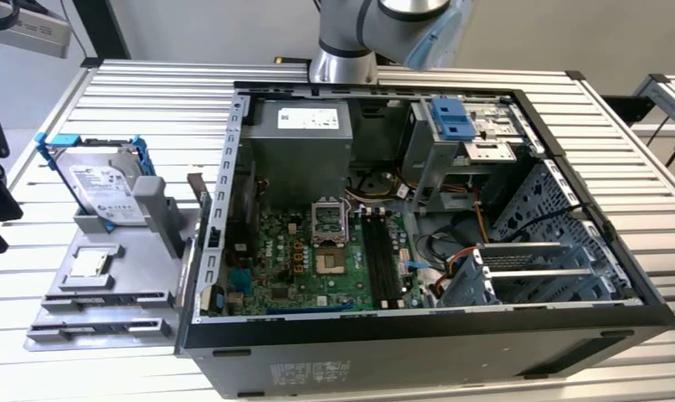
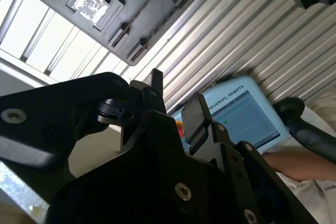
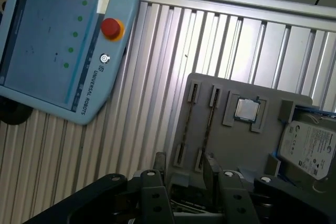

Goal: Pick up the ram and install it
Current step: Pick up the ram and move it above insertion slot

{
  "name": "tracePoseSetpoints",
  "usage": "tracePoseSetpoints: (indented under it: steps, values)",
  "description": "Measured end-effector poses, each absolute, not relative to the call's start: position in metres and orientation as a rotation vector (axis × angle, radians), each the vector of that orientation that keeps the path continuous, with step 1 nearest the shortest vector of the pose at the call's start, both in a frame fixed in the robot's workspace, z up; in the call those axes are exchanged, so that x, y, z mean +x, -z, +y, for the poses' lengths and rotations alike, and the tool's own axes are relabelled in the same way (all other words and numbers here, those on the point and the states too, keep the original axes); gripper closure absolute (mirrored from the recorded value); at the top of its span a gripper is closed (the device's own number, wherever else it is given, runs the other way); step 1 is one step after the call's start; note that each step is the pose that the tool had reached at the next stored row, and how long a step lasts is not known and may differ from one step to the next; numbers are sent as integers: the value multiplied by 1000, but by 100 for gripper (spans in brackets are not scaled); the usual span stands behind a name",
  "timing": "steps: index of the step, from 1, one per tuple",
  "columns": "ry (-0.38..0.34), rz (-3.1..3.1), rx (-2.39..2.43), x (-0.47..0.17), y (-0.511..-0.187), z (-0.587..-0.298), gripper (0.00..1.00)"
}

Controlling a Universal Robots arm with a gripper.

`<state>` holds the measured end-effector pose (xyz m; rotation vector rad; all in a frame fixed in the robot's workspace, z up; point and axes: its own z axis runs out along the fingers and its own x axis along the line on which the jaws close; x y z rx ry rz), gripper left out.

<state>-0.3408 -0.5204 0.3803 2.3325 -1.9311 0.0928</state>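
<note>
The ram (image 3: 208,127) stands edge-on as a thin dark strip between two slotted posts of a grey holder (image 3: 262,145); it is also a thin line (image 2: 140,8) in the second wrist view. My gripper (image 3: 185,162) hangs above the holder's end by those posts, apart from the ram. It is open, and nothing sits between its black fingers (image 2: 155,85). The gripper (image 2: 174,100) points at the table beside the holder. In the exterior view the holder (image 1: 131,285) lies left of the open computer case (image 1: 561,310), whose motherboard has long black slots (image 1: 379,255).
On the holder are a small square silver chip (image 3: 247,109) and a silver hard drive in a blue frame (image 3: 310,145). A blue teach pendant (image 3: 58,40) lies on the ribbed table. A person's arm (image 2: 299,161) rests near the pendant (image 2: 241,114).
</note>
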Motion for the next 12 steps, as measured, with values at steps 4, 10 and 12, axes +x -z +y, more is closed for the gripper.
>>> tracePoseSetpoints:
  steps: [4,10,12]
  values:
    - [-93,-1926,2337,-341,-380,-520,0]
    - [-94,-1918,2344,-341,-380,-520,0]
    - [-94,-1915,2346,-341,-380,-520,0]
